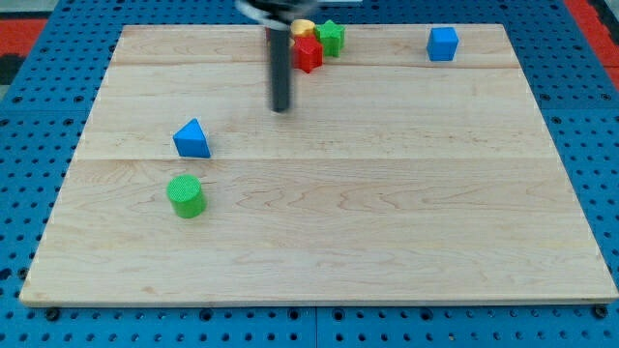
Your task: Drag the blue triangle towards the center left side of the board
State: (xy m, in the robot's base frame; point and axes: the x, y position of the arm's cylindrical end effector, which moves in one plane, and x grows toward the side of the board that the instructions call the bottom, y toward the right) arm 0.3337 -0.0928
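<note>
The blue triangle lies on the wooden board at the view's left, a little above mid-height. My tip is the lower end of a dark rod coming down from the view's top. It stands to the right of and slightly above the blue triangle, well apart from it. The rod looks blurred.
A green cylinder lies just below the blue triangle. At the view's top, a red block, a green star-like block and a yellow block cluster beside the rod. A blue cube sits at the top right.
</note>
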